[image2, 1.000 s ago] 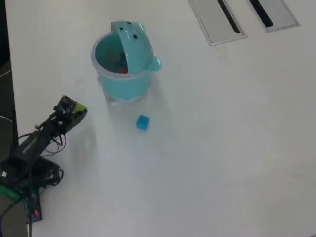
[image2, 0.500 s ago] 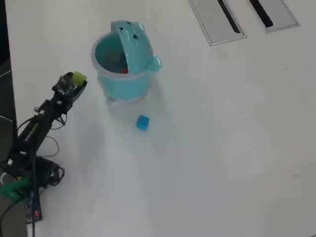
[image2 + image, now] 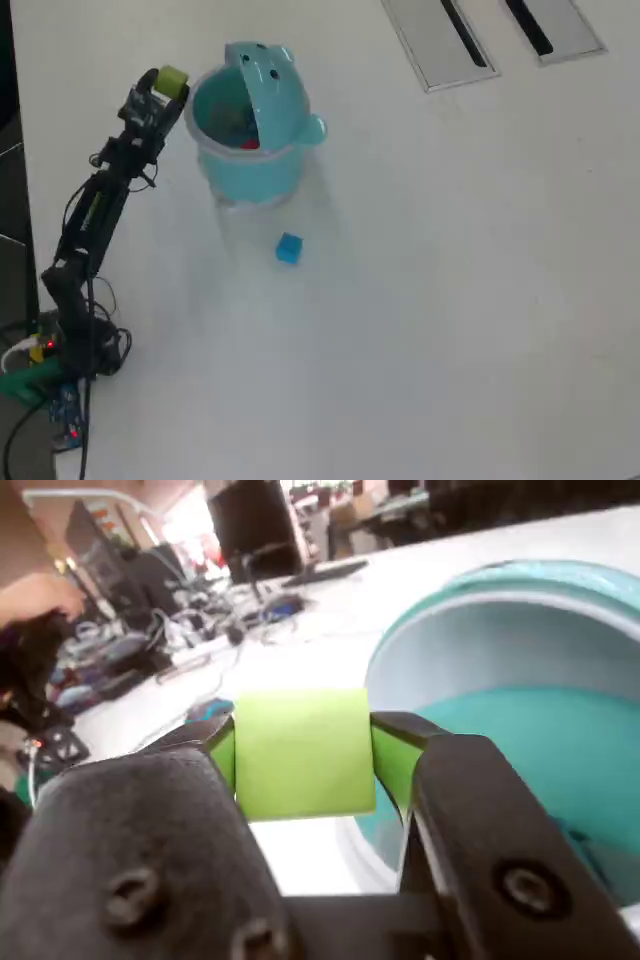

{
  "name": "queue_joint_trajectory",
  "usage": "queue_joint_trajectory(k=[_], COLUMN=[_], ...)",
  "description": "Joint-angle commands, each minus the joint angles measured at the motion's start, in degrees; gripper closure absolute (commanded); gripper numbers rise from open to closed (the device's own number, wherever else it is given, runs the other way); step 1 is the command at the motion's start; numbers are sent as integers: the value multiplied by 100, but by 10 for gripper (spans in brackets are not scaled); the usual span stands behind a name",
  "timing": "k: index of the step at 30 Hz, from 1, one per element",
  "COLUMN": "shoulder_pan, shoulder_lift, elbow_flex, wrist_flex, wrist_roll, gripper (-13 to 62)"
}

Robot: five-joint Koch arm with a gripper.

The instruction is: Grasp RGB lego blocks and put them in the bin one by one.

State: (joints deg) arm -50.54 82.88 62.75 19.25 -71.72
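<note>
Hand (image 3: pixel 303 755) clenched on green block (image 3: pixel 300 752), just outside bin (image 3: pixel 250 170) rim. Advance over opening before releasing.

We count three small blocks. One is yellow-green (image 3: pixel 172 77), clamped between the two jaws of the single gripper (image 3: pixel 168 80) just beside the tub's rim, toward the table's far left corner in the overhead view. One is blue (image 3: pixel 288 248), lying on the table (image 3: pixel 450 300) near the tub. One is red (image 3: pixel 248 143), inside the tub. There is one turquoise tub (image 3: pixel 250 165) with one lid (image 3: pixel 275 90). Two grey slotted panels (image 3: pixel 440 40) sit at the table's far edge.
</note>
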Motion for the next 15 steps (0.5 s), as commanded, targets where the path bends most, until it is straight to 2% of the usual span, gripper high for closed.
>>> queue_joint_trajectory(k=[1,9,10,15], shoulder_pan=[97,571,642,817], shoulder_lift=[-114,-896,-993,-1195], elbow_flex=[-809,-1230,-1248,-1230], wrist_flex=[-70,-360,-360,-483], wrist_roll=[-53,-70,-343,-791], gripper=[528,512,451,369])
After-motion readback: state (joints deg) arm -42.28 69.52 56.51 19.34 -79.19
